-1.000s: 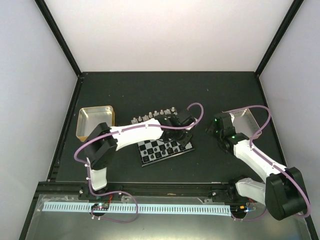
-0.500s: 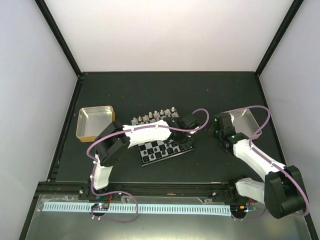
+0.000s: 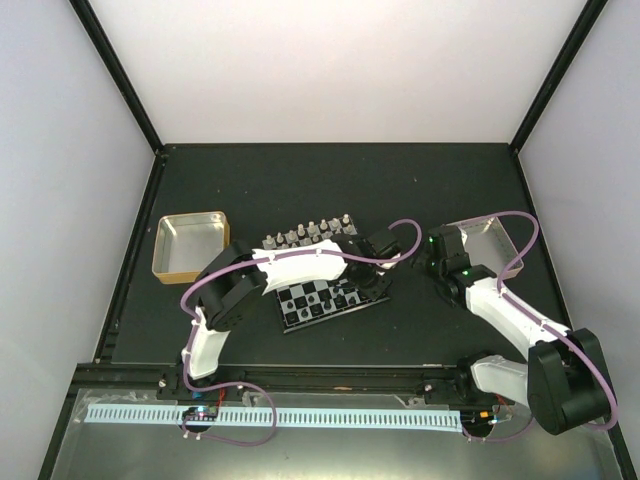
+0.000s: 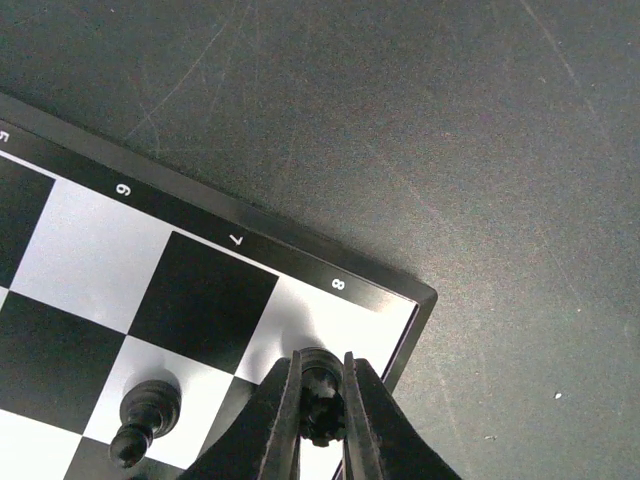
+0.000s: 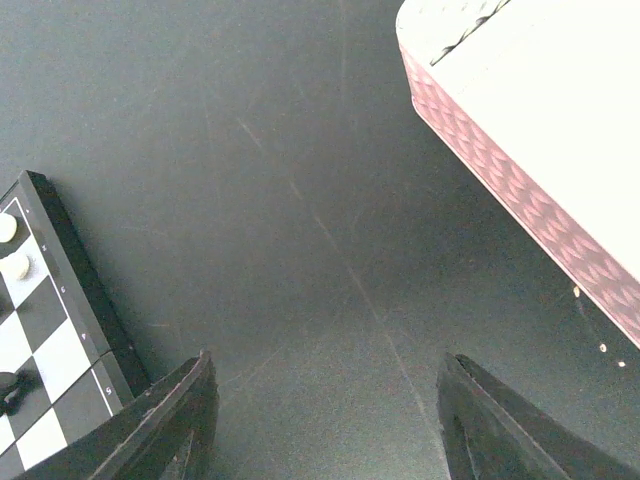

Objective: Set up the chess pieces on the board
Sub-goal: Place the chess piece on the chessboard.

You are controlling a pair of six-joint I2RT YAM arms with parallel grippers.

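Now: black piece pinched over the board's corner square

Left gripper (image 4: pixel 322 368) is closed on one black piece (image 4: pixel 320 392), fingers (image 4: pixel 285 400) on both sides of it. The piece looks upright, long axis roughly vertical, head toward the camera. It sits over the pale corner square of the board (image 4: pixel 290 262), just inside the rim mark 8. Key relation: the target square lies directly under the held piece, so the move is likely straight down with no sideways shift. Cannot tell whether its base touches the square yet.

A black pawn (image 4: pixel 145 420) stands one file over on a pale square, near but apart from the fingers, so opening the jaws should clear it. The board corner and bare table are just beyond the piece; drift that way would drop it off the edge.

Right gripper (image 5: pixel 328 362) is wide open and holds nothing. It hovers over bare table between the board's edge and the right tray (image 5: pixel 520 150), well apart from the corner square. The left arm is plainly the nearer one.

White pieces (image 3: pixel 305 235) line the board's far edge.
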